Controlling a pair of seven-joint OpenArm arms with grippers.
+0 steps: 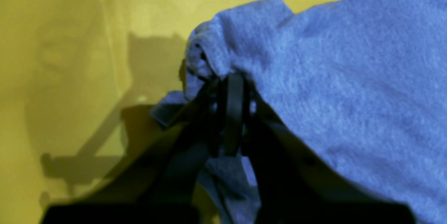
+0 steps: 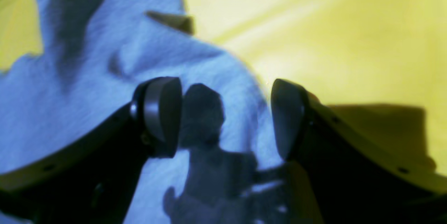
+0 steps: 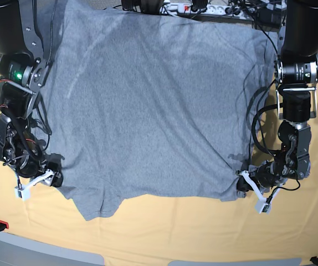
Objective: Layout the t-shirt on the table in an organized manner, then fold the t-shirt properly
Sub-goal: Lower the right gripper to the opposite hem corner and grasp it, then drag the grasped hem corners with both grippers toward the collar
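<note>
Dark and blurred at the bottom of the left wrist view, the left gripper [image 1: 232, 112] has its jaws pressed together on a bunched edge of the t-shirt [image 1: 349, 87]. Grey fabric rises from the pinch and drapes away to the right, and a small fold of it hangs below the jaws. Yellow worktop [image 1: 70, 59] fills the left of this view, with the shadow of the arm cast on it.

Through the right wrist view, the right gripper [image 2: 227, 119] stands spread wide, its two fingers well apart with nothing between them. Below the gap lies an edge of the t-shirt, which covers the left and middle of the view. One finger hangs over the fabric, the other over the worktop just beside the cloth edge. Whether the fingertips touch the fabric cannot be told.

From the base view, the t-shirt [image 3: 153, 105] lies spread flat over the middle of the worktop [image 3: 175, 233], plain grey side up, reaching to the far edge. Its near edge is uneven, with a flap sagging toward the camera on the view's left. Each arm reaches down at a near corner of the shirt: the left gripper [image 3: 242, 185] at the view's right, the right gripper [image 3: 52, 178] at the view's left.
</note>
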